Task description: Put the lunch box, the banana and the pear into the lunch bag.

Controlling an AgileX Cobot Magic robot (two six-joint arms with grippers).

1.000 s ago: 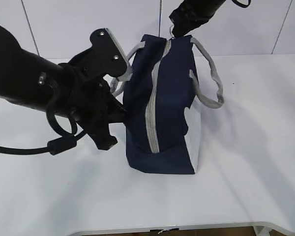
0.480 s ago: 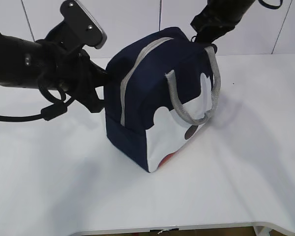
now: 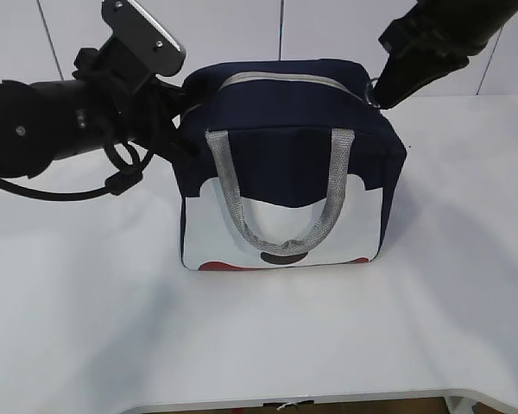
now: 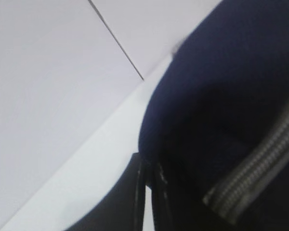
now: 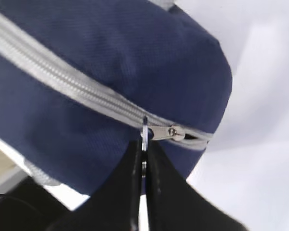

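Observation:
The navy lunch bag stands upright on the white table, its white panel with red and dark spots facing the exterior camera and one grey strap handle hanging in front. Its grey zipper runs closed across the top. My left gripper is shut, pinching the fabric of the bag at its upper left end. My right gripper is shut on the metal ring pull at the right end of the bag. The lunch box, the banana and the pear are out of view.
The white table spreads around the bag, with its front edge near the bottom of the exterior view. A white panelled wall rises right behind. The left arm's black cable hangs low over the table.
The bag has turned from end-on to showing its white panel to the camera. The left arm has risen and the right arm has swung right; both stayed shut on the bag.

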